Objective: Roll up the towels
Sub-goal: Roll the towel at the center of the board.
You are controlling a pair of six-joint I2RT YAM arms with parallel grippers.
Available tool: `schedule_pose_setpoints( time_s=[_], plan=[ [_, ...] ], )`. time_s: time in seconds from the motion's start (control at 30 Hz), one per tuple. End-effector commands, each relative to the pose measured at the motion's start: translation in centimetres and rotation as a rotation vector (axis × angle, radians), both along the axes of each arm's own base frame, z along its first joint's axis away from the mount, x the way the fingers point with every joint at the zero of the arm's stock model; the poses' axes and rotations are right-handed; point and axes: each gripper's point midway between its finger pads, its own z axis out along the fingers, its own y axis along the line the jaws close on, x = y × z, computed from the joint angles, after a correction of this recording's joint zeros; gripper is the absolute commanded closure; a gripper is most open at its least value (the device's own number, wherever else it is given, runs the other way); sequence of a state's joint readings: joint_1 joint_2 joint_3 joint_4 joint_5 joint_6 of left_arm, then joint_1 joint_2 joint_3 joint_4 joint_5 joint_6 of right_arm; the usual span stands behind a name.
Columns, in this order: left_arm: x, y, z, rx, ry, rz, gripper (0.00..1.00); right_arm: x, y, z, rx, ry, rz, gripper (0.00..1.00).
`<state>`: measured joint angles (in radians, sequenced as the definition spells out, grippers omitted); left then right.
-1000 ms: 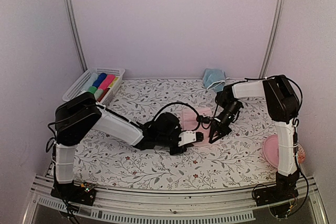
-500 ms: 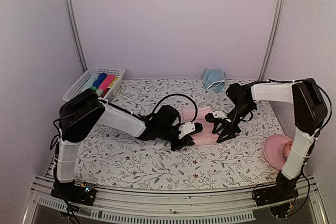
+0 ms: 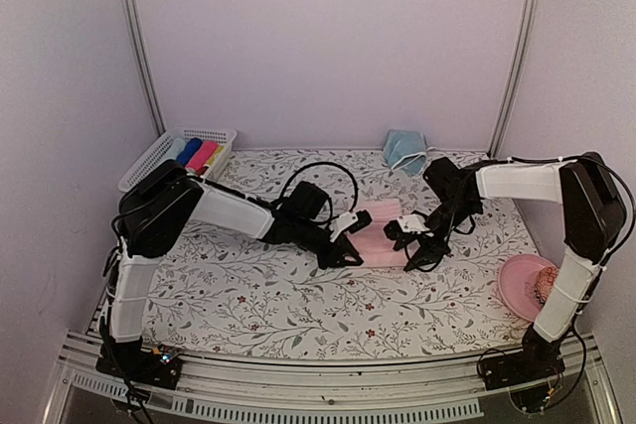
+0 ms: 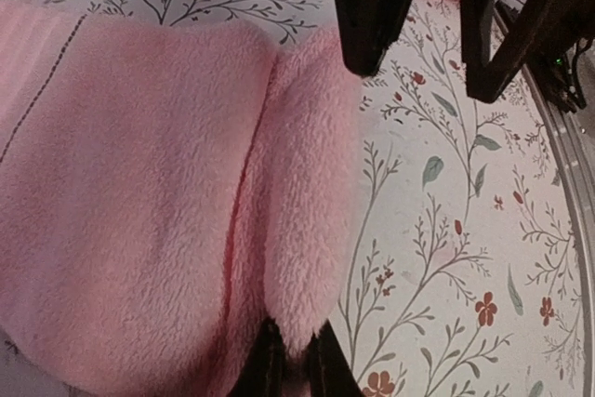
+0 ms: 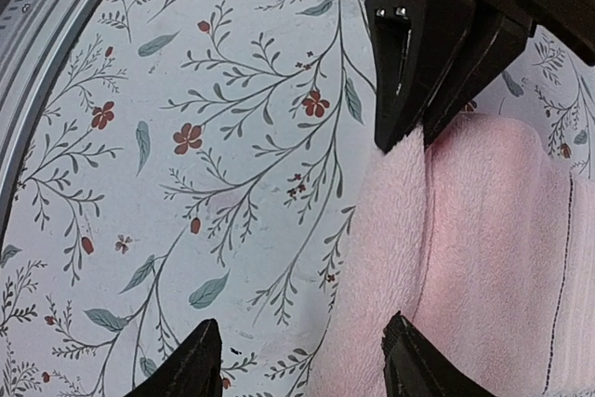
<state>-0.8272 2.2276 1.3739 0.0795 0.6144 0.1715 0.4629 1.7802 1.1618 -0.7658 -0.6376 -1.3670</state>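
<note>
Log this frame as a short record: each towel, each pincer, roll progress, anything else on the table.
pink towel: lies flat in the middle, near edge folded over into a first turn
blue towel: crumpled at the far edge, no pincer near it
left pincer: shut on the pink towel's folded edge
right pincer: open, fingers either side of the same fold, not gripping
roll progress: pink barely started, blue not begun
other: basket with cloth tubes far left; pink plate near right

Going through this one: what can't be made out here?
- Pale pink terry towel: sides covered by left arm and right arm, top view; cropped in wrist views.
- Light blue cloth: too small to read its folds, top view.
- Round pink plate: contents partly behind right arm, top view.
</note>
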Motion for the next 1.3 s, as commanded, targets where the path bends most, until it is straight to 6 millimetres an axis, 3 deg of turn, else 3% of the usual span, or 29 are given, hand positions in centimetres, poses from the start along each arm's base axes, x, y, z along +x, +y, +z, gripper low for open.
schedule_pose_setpoints(
  time_s=[0.0, 0.27, 0.53, 0.87, 1.27],
  plan=[
    [-0.2, 1.0, -1.7, 0.036, 0.13, 0.016, 0.99, -0.7, 0.6, -1.0, -0.012, 0.006, 0.031, 0.41],
    [0.2, 0.7, -2.3, 0.051, 0.172, 0.02, 0.99, -1.4, 1.4, -2.3, -0.033, 0.022, 0.054, 0.41],
    [0.2, 0.7, -2.6, 0.058, 0.185, 0.016, 0.98, 0.2, 1.0, -4.2, -0.09, -0.018, -0.011, 0.42],
    [0.2, 0.6, -3.1, 0.067, 0.201, 0.015, 0.96, 1.0, 1.2, -4.1, -0.081, -0.046, -0.04, 0.42],
    [1.1, 1.5, -2.4, 0.053, 0.196, 0.062, 0.68, 2.1, 0.9, -5.0, -0.114, -0.087, -0.082, 0.43]
  ],
)
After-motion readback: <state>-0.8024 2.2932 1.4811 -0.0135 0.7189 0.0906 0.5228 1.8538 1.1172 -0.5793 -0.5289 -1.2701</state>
